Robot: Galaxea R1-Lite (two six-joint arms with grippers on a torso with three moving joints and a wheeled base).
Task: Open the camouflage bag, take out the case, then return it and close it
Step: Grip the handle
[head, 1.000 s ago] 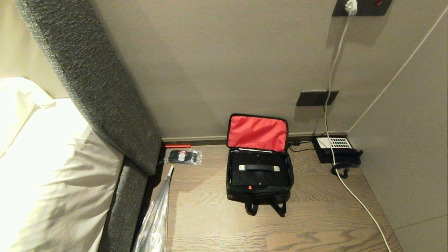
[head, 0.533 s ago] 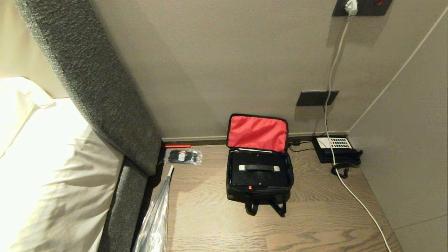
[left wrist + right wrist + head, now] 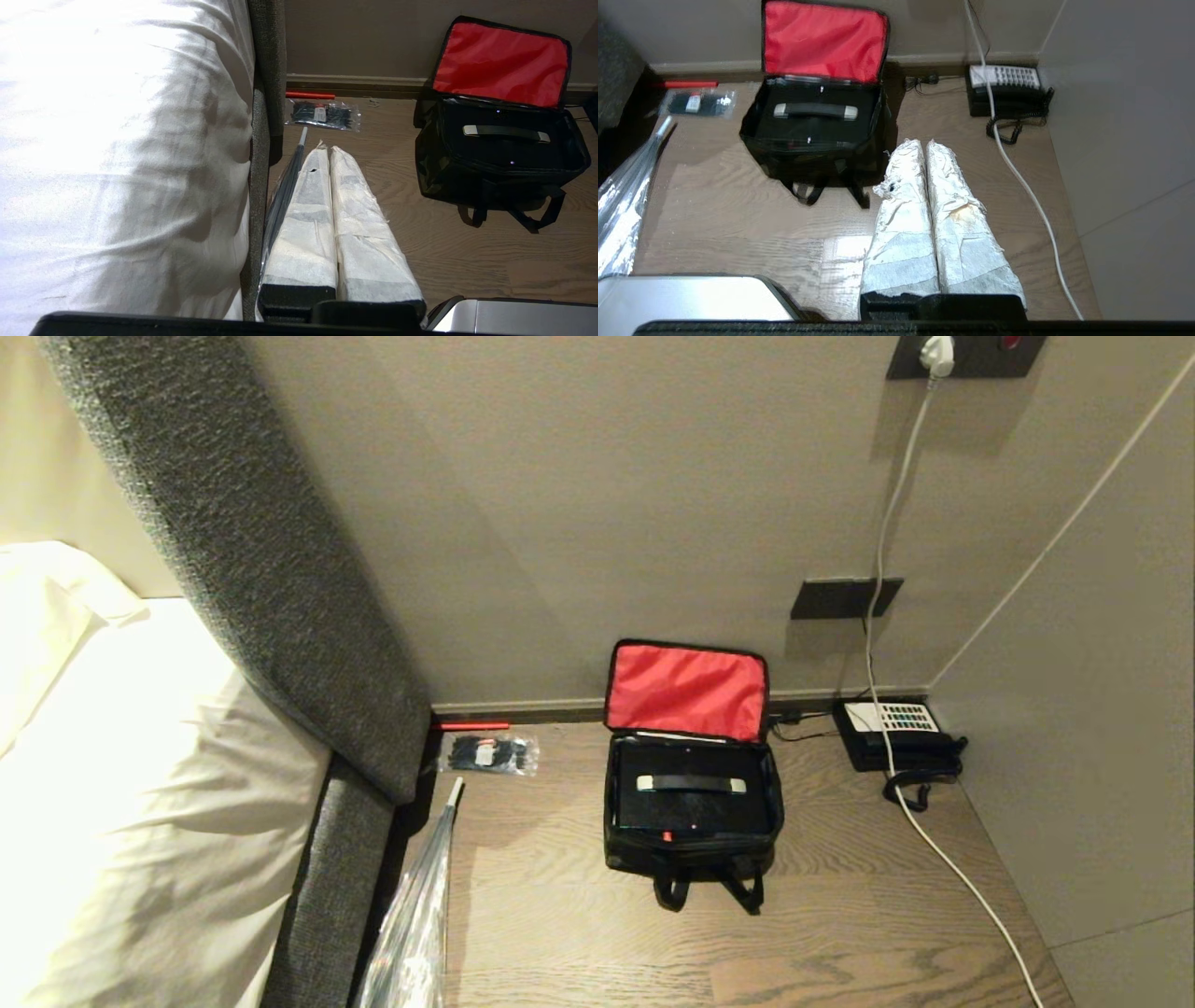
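The camouflage bag point(image 3: 693, 855) stands open on the wooden floor by the wall, its red-lined lid point(image 3: 686, 691) upright against the baseboard. Inside lies the flat black case point(image 3: 691, 807), its silver-ended handle facing up. Neither arm shows in the head view. My left gripper point(image 3: 327, 148) hangs shut and empty above the floor, between the bed's edge and the bag point(image 3: 448, 177). On the bag's point(image 3: 817, 161) other side, nearer to me, my right gripper point(image 3: 924, 142) is shut and empty too; the case point(image 3: 815, 123) shows in the bag.
A black telephone point(image 3: 896, 733) sits in the corner, and a white cable point(image 3: 934, 845) runs from the wall socket across the floor. A small clear packet point(image 3: 488, 753) and a long clear plastic umbrella point(image 3: 415, 915) lie by the grey headboard point(image 3: 271, 569). The bed point(image 3: 140, 775) fills the left.
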